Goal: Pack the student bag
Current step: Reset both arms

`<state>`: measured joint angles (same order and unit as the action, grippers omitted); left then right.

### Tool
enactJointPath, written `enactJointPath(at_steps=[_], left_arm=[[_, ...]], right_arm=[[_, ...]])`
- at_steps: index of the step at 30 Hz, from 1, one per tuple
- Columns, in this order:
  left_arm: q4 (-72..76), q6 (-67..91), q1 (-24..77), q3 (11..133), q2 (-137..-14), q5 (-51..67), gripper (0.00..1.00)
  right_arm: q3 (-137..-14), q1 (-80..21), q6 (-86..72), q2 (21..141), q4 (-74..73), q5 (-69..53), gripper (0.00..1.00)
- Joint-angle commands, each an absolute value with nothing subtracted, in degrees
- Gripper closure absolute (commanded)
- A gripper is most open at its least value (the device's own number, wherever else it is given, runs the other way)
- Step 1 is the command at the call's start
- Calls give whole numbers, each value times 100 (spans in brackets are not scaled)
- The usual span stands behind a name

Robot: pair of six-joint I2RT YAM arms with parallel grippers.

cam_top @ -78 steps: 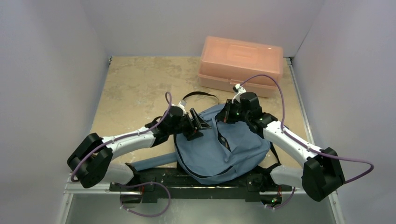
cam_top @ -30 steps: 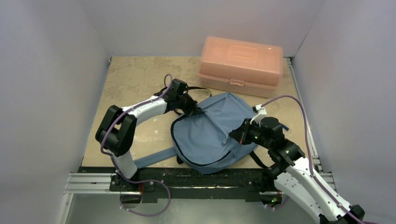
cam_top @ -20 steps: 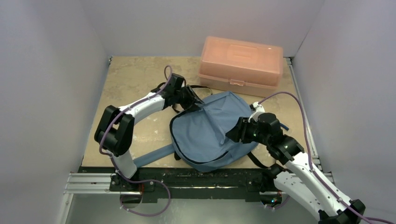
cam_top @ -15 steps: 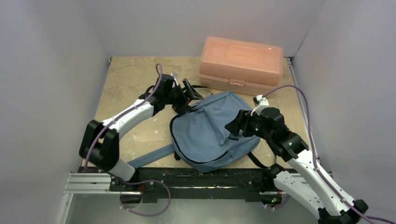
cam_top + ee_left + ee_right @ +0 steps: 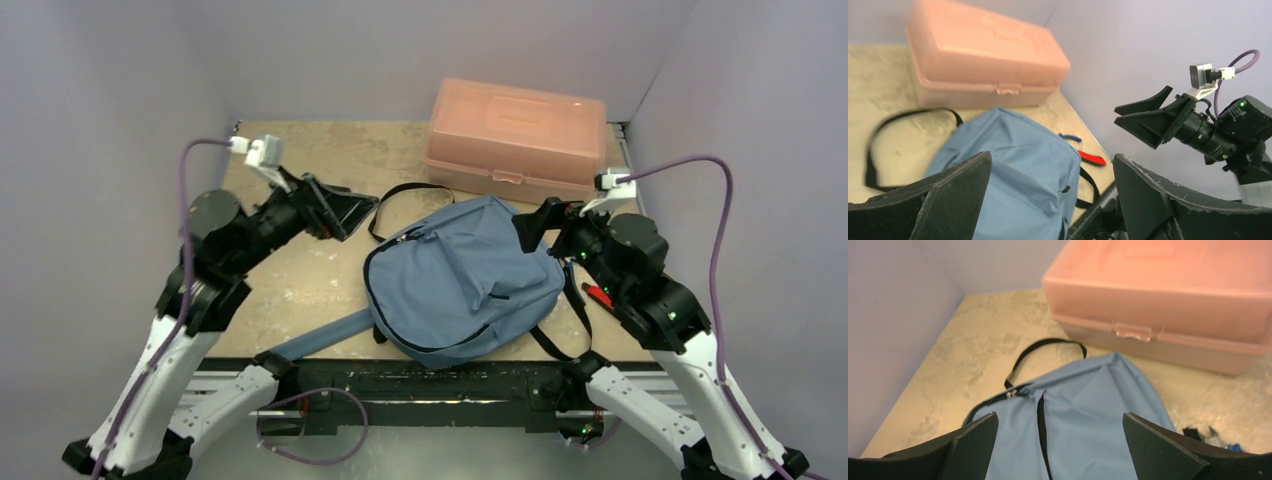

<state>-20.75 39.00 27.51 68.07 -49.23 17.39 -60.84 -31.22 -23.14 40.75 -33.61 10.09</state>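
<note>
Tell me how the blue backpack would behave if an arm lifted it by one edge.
The student bag would probably sag and fold, since its fabric lies flat and creased. It looks light, seemingly holding little. Its thin black strap and wide shoulder strap would likely dangle and drag.

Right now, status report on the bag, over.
Left gripper and right gripper open, empty. Bag flat on table, not held. Pink box shut behind it, red tool at its right edge.
</note>
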Motion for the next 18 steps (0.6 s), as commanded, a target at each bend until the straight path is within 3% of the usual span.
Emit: enactJointPath(at_steps=[1, 9, 18], left_arm=[[-2541, 2760, 2760, 7162, -4001, 1040, 9], [-2788, 1996, 2760, 7284, -2935, 184, 7], [-2865, 1850, 2760, 7343, -3003, 204, 7]], right_arm=[[-6762, -3143, -1670, 3820, -3346, 1702, 1], [-7366, -3144, -1399, 3579, -3292, 2344, 1], [-7332, -3146, -1436, 3309, -3088, 2131, 1]])
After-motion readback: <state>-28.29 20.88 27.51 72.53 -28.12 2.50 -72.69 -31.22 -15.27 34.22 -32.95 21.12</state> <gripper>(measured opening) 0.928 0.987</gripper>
